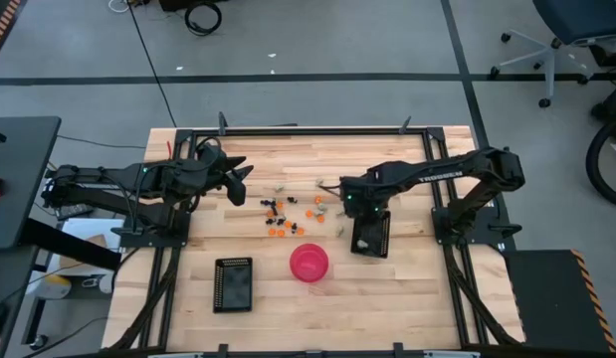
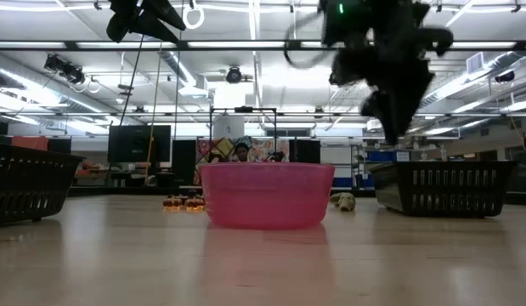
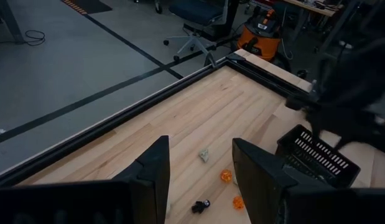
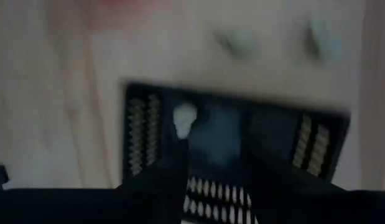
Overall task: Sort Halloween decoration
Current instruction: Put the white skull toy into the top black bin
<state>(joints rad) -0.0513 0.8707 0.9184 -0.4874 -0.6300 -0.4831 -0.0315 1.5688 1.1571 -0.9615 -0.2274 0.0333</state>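
The Halloween decoration pieces, orange, black and pale, lie scattered on the table's middle between the arms. The left wrist view shows a few of them. In the low view some lie behind the pink bowl. My right gripper hangs open, pointing down over the right black grid tray. A pale piece shows blurred over that tray, just past one fingertip; I cannot tell whether it touches. My left gripper is open, raised left of the scatter.
The pink bowl stands near the table's middle. A second black grid tray lies to its left. A black frame rims the table. Bare wood lies between the bowl and both trays.
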